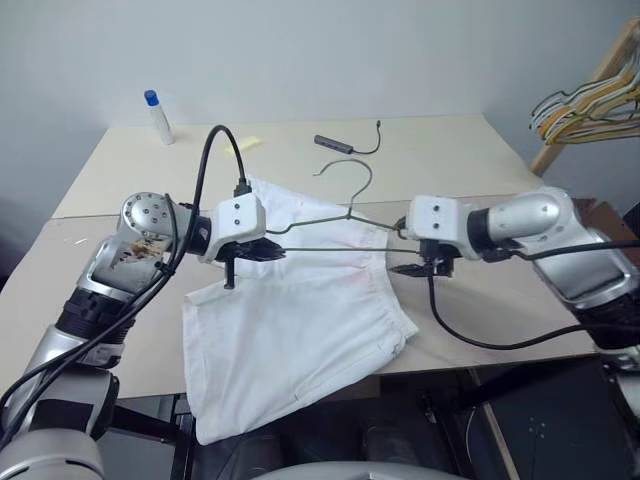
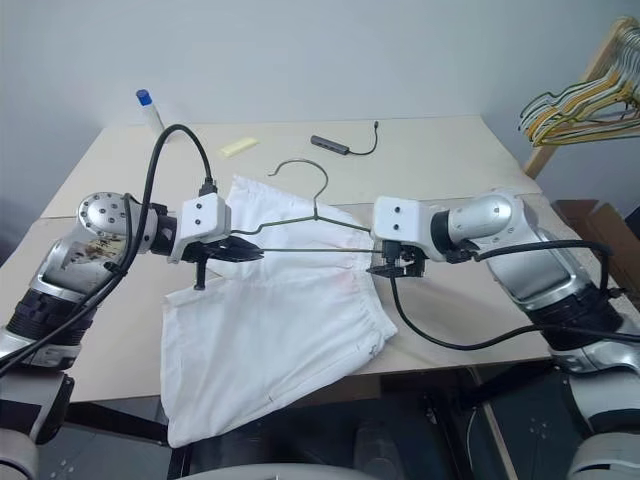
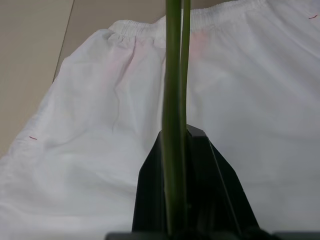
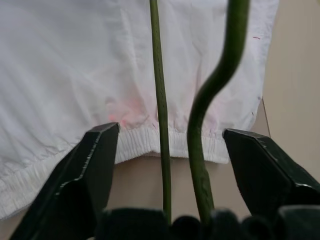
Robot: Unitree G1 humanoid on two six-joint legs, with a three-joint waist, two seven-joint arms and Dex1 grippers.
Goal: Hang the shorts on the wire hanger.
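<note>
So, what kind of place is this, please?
Probably a plain indoor workroom set up for laundry practice, not a home. A bare table stands against a blank wall, a wooden rack holds a bunch of hangers, and shorts lie on the table.

Soft, even indoor light; wrist views blur up close.
</note>
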